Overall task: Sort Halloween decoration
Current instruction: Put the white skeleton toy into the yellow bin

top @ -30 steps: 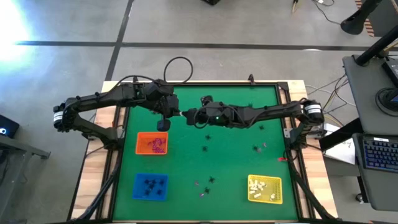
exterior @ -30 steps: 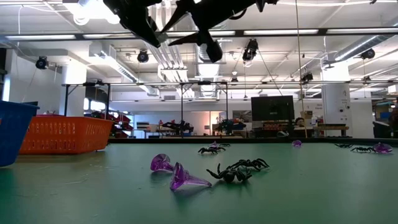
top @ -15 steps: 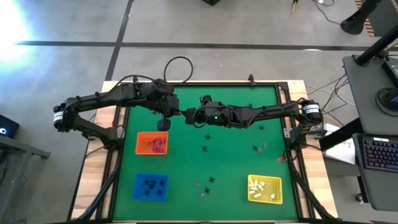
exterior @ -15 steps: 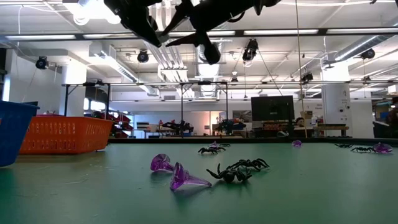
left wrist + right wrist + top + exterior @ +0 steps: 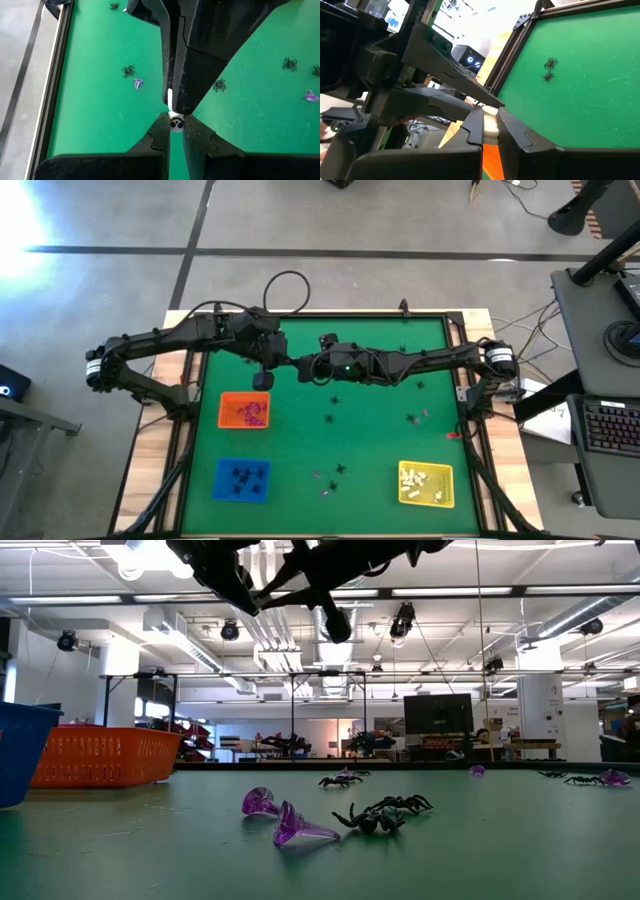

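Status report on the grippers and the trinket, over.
Left gripper and right gripper meeting mid-air, fingers shut on tiny white trinket. Nothing in the way.

The worktop (image 5: 380,435) is green. Trays are orange (image 5: 244,411), blue (image 5: 242,480) and yellow (image 5: 426,484). Spiders (image 5: 385,813) are black, cones (image 5: 296,827) purple, and the skull (image 5: 174,123) white with black eyes.

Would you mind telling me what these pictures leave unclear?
- White trinket: both grippers are shut on it; fingers hide its shape.
- Trays' contents: too small in the high view; orange tray wall hides them in the low view.
- Blue tray: cut by the low view's edge.
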